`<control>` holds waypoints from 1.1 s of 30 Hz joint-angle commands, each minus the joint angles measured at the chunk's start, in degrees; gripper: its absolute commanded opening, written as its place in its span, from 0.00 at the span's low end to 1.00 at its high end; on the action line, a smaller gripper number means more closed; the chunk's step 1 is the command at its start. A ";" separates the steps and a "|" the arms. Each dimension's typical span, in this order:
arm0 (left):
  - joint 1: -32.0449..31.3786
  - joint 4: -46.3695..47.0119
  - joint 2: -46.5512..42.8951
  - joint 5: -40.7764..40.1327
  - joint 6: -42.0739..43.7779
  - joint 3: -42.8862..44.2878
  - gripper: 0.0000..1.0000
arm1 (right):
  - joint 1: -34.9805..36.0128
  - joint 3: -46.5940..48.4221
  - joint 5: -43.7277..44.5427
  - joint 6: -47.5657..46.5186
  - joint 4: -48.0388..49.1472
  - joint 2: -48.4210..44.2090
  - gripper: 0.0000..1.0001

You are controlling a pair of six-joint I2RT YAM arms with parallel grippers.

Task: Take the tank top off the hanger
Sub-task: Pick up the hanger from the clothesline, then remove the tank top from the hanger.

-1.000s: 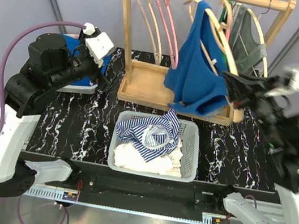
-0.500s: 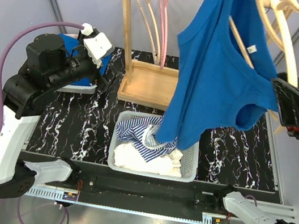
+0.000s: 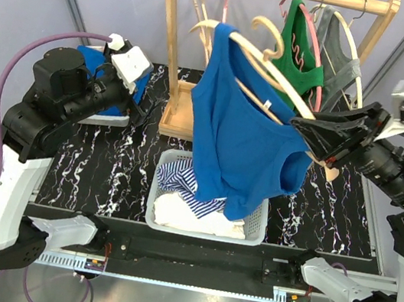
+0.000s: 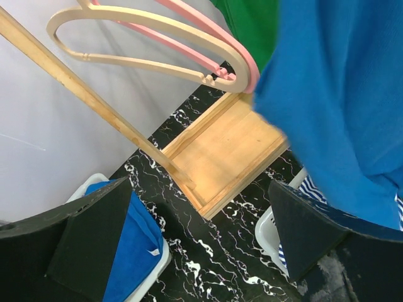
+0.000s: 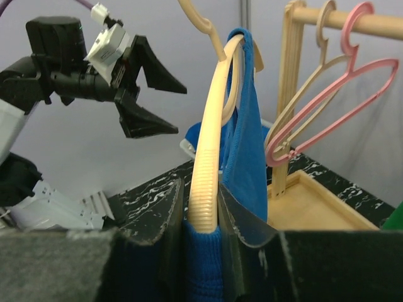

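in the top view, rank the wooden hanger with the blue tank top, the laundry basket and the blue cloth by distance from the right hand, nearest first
1. wooden hanger: clamped in the right hand.
2. laundry basket: lower left, table centre.
3. blue cloth: far left side.

Wooden rack (image 3: 167, 44), laundry basket (image 3: 254, 226), green top (image 3: 301, 47)
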 commanded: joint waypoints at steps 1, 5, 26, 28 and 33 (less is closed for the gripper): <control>0.33 -0.10 0.10 2.14 2.08 2.38 0.99 | -0.28 0.52 -9.27 -1.89 0.37 -0.20 0.00; 0.42 -2.21 0.55 4.34 3.75 4.58 0.99 | -0.28 -0.79 -15.86 -3.03 -4.89 0.95 0.00; 0.42 -1.26 -4.91 31.58 10.80 -2.89 0.99 | -0.28 -13.54 -26.15 1.17 -0.61 1.12 0.00; 0.42 2.34 -3.50 31.24 8.51 -3.15 0.99 | -0.28 -14.16 -27.65 1.97 0.54 1.30 0.00; 0.33 4.38 0.28 33.43 6.04 -1.31 0.98 | -0.28 -14.86 -27.92 1.71 0.89 0.51 0.00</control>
